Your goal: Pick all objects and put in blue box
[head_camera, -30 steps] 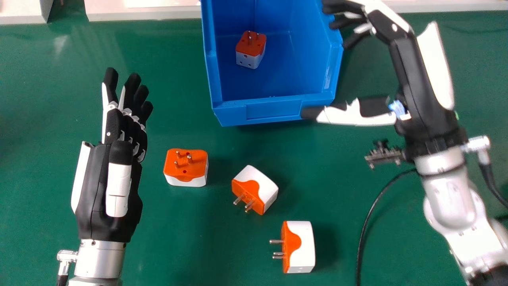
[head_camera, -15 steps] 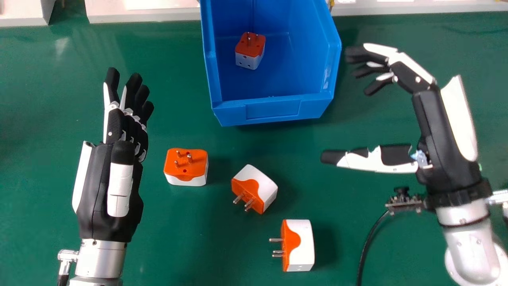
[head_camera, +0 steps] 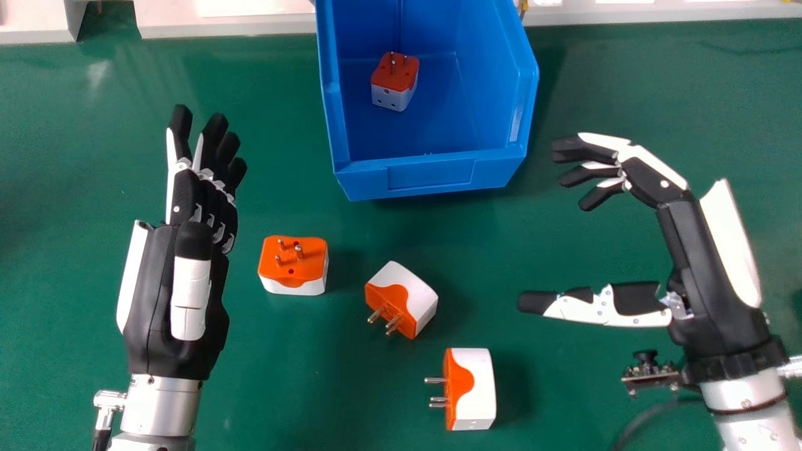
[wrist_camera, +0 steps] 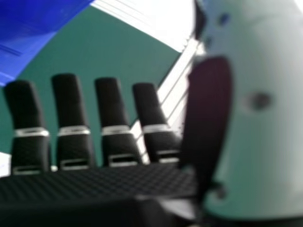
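In the head view my right hand (head_camera: 708, 250) is open and holds nothing, right of the box and the adapters. My left hand (head_camera: 182, 275) stays open at the left, beside an orange-and-white adapter (head_camera: 294, 260) lying pins up. A second adapter (head_camera: 404, 297) lies tilted at the centre, and a third (head_camera: 473, 388) rests nearer the front with its pins to the left. One more adapter (head_camera: 395, 81) sits inside the blue box (head_camera: 432, 174). The right hand view shows my right hand (wrist_camera: 111, 104) with the blue box (wrist_camera: 33, 23) beyond its fingers.
The green table (head_camera: 250, 382) carries everything. White frames (head_camera: 225, 15) run along its far edge behind the box. A small camera board (head_camera: 651, 374) and a dark cable (head_camera: 645, 416) hang at my right wrist.
My right hand has moved back from the box's right side toward the front and right, its fingers staying open. My left hand and the adapters are practically unmoved.
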`<state>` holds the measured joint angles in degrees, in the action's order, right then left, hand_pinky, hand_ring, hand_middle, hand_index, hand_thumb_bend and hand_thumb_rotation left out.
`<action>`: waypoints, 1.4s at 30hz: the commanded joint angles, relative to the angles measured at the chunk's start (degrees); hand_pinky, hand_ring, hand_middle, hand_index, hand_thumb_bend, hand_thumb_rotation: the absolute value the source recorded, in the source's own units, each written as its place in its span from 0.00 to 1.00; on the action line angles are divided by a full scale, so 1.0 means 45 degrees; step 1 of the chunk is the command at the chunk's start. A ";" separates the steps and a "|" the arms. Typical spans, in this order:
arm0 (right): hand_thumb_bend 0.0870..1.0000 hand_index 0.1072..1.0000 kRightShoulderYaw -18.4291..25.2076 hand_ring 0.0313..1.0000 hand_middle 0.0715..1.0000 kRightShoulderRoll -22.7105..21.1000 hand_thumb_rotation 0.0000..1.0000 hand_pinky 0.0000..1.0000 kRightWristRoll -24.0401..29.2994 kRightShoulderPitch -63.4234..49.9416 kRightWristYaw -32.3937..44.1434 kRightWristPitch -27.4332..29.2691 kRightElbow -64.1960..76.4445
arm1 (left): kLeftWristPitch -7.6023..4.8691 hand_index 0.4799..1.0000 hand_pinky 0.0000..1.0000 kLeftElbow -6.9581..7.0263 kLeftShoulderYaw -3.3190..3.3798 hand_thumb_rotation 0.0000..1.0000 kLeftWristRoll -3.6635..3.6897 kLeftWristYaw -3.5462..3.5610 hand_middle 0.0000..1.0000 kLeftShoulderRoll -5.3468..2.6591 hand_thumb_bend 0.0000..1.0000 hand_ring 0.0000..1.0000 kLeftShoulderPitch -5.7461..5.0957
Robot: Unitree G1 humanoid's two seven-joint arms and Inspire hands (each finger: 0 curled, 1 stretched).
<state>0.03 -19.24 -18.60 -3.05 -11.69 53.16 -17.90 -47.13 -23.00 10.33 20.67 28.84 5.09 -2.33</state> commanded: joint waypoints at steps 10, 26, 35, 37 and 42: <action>0.92 0.68 0.0198 0.62 0.69 0.0222 0.21 0.49 0.0073 -0.1667 0.0664 -0.0790 0.1322 | -0.0188 1.00 1.00 0.0036 0.0044 0.92 0.0334 0.0313 1.00 0.0000 0.89 1.00 0.0218; 0.92 0.69 -0.0167 0.64 0.70 0.0441 0.21 0.53 0.0428 -0.2291 0.1415 -0.0851 0.1091 | -0.0206 1.00 1.00 0.0142 0.0111 0.92 0.0229 0.0216 1.00 0.0040 0.89 1.00 0.0169; 0.92 0.69 -0.0325 0.66 0.70 0.0502 0.20 0.55 -0.0079 -0.2428 0.1528 -0.0739 0.1162 | -0.0153 1.00 1.00 0.0241 0.0094 0.92 0.0294 0.0274 1.00 0.0068 0.89 1.00 0.0112; 0.92 0.69 -0.0325 0.66 0.70 0.0485 0.20 0.55 -0.0355 -0.2409 0.1400 -0.0652 0.1074 | -0.0154 1.00 1.00 0.0241 0.0091 0.92 0.0304 0.0287 1.00 0.0067 0.89 1.00 0.0098; 0.92 0.69 -0.0492 0.67 0.70 0.0468 0.20 0.57 -0.0735 -0.2496 0.1371 -0.0493 0.0967 | -0.0160 1.00 1.00 0.0232 0.0092 0.92 0.0280 0.0254 1.00 0.0040 0.89 1.00 0.0094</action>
<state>-1.98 -17.04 -21.37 -14.00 -4.83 49.57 -13.64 -47.03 -23.17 10.56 21.86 29.90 5.11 -1.95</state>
